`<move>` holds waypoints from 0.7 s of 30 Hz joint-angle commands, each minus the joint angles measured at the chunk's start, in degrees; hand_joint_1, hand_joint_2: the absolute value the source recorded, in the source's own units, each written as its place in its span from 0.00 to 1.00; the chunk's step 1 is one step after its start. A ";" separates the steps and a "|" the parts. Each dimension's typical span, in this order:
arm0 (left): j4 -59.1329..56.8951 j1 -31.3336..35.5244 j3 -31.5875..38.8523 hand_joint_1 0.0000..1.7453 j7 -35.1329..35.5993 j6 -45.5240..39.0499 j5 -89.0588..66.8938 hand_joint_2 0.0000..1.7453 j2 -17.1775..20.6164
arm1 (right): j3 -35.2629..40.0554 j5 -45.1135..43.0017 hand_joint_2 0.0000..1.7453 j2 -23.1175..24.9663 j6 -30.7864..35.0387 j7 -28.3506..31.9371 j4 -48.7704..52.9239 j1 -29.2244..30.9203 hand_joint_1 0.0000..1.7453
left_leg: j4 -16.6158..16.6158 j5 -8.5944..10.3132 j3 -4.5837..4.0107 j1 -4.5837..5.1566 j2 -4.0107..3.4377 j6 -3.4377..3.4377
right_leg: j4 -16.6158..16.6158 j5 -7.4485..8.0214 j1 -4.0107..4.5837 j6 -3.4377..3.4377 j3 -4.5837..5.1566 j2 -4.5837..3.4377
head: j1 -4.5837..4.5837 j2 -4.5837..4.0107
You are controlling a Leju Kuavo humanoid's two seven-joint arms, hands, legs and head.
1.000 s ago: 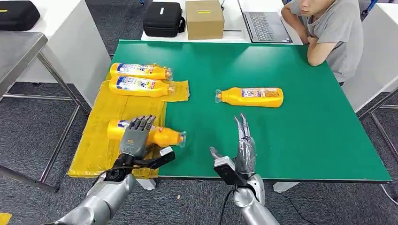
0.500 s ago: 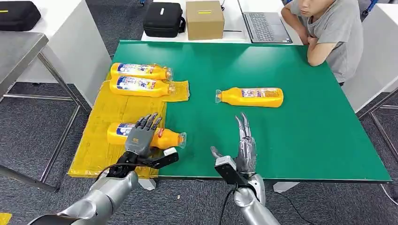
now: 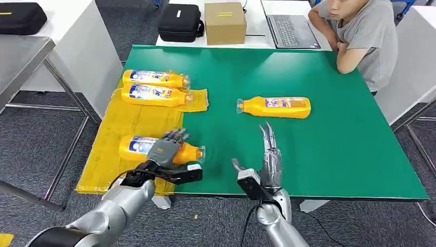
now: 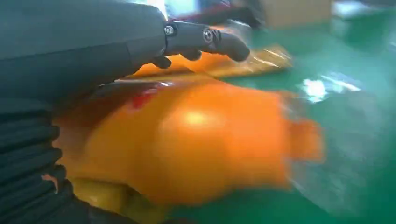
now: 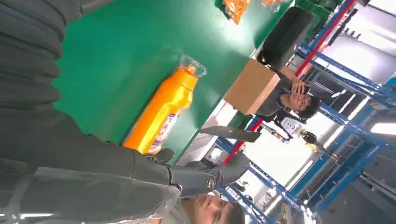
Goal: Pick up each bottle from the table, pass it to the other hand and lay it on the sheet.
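Two orange bottles (image 3: 154, 78) (image 3: 153, 94) lie side by side at the far end of the yellow sheet (image 3: 121, 123). A third bottle (image 3: 134, 146) lies on the sheet's near part, its neck reaching over the green table (image 3: 329, 149). My left hand (image 3: 168, 149) hovers over this bottle's shoulder with fingers (image 4: 205, 37) stretched out flat, not wrapped around the bottle (image 4: 196, 140). A fourth bottle (image 3: 275, 107) (image 5: 163, 112) lies on the bare table. My right hand (image 3: 268, 157) stands open and empty near the front edge, short of that bottle.
A person in a grey shirt (image 3: 367, 36) leans on the table's far right corner. Behind the table stand a cardboard box (image 3: 225, 21), a black case (image 3: 178, 21) and a laptop (image 3: 290, 28). A metal table (image 3: 23, 56) stands to the left.
My left hand has slid along the near bottle toward its neck with fingers lifted; the bottle stays on the sheet. The right hand has barely moved.
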State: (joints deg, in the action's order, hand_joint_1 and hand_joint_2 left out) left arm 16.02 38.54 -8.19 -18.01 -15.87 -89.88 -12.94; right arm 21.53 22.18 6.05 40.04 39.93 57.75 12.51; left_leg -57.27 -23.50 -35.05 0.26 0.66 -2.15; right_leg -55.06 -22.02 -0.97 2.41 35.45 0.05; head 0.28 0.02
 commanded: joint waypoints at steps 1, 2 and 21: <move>0.25 -0.41 -11.71 0.00 -2.78 1.53 -0.12 0.00 -0.87 | -3.24 0.88 1.00 -1.40 -0.04 0.07 -0.25 -0.88 0.00 | -0.01 -0.15 0.28 -0.05 -0.08 0.12 | 0.01 -0.13 0.06 -0.10 -0.27 -0.02 | 0.02 0.00; 1.18 -0.72 -12.97 0.00 -3.28 0.68 -0.09 0.00 -0.69 | -3.07 1.00 1.00 -1.46 -0.04 0.07 -0.09 -0.96 0.00 | 0.03 -0.10 0.22 -0.04 -0.05 0.11 | 0.03 -0.10 0.05 -0.08 -0.21 0.01 | 0.02 0.00; 6.09 -0.56 -17.89 0.00 -1.24 -6.29 1.60 0.00 0.17 | -4.28 2.97 1.00 -0.64 -0.04 0.07 0.26 -0.69 0.00 | -0.05 -0.13 0.04 -0.06 -0.12 0.13 | -0.04 -0.12 0.07 -0.10 -0.02 -0.03 | 0.02 0.00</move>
State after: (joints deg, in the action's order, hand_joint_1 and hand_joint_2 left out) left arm 21.66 36.17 -22.47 -18.91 -21.53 -89.02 -13.86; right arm 18.99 24.76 5.51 40.06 39.93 58.27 11.01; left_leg -57.28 -23.50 -35.20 0.26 0.59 -2.14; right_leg -55.06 -22.02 -0.96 2.42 35.61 0.02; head 0.31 0.02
